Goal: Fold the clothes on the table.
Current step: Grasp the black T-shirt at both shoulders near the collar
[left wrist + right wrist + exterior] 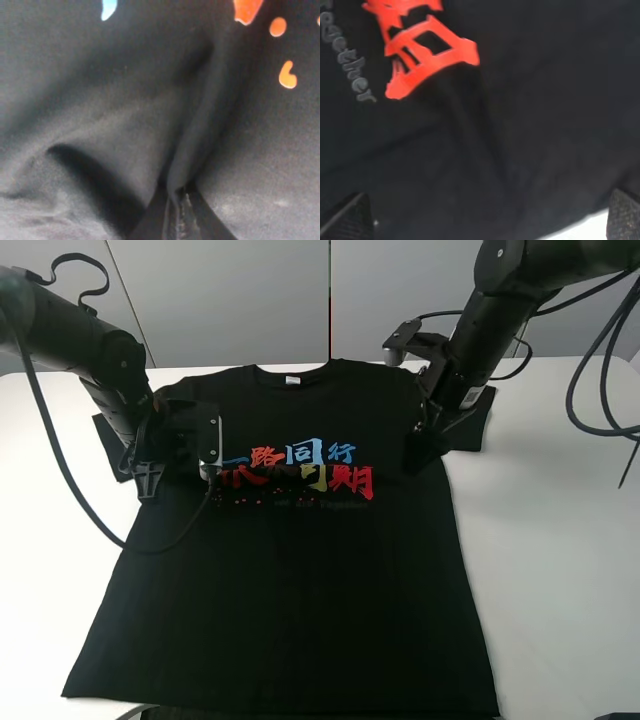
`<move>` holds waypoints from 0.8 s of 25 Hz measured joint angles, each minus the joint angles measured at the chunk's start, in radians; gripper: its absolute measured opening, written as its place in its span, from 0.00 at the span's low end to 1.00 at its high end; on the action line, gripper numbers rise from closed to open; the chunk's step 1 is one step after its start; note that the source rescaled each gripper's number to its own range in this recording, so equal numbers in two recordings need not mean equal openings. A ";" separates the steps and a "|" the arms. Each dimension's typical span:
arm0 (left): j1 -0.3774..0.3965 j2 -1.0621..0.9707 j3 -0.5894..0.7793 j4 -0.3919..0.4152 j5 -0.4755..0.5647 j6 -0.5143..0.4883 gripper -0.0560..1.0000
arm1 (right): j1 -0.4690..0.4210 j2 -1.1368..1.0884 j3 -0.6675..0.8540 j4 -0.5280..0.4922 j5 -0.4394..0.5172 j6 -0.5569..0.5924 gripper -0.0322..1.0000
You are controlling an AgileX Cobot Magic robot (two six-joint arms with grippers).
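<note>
- Nearest, the hem (300, 702) of the black T-shirt (290, 600) lies by the front edge of the white table (560, 570). The shirt is spread chest-up and mostly flat.
- Farther up, the print (300, 475) of red, blue and yellow characters crosses the chest, with small red dots under it.
- Beside the left end of that print, the left gripper (176, 215) is clamped on a raised ridge of the black cloth. Its wrist view shows the fold rising straight out of the closed fingertips, with bits of blue and red print beyond.
- Past the print's right end, near the shirt's side edge below the sleeve, the right gripper (485, 217) has its fingers spread wide, grasping nothing. Flat cloth fills the space between them, and a sliver of white table shows by one fingertip. Whether the pads touch the cloth cannot be told.
- Farthest, the collar (290, 373) lies at the far side of the table, with both sleeves spread outward beneath the two arms.
</note>
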 joint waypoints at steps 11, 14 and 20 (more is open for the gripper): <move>0.000 0.002 -0.001 0.005 -0.023 0.000 0.05 | 0.073 0.079 0.000 -0.164 -0.090 -0.022 0.94; 0.002 0.002 -0.001 0.005 -0.025 0.000 0.05 | 0.073 0.100 0.000 -0.184 -0.094 -0.013 0.91; 0.002 0.003 -0.001 0.003 -0.031 0.000 0.05 | 0.073 0.118 0.000 -0.209 -0.098 0.001 0.90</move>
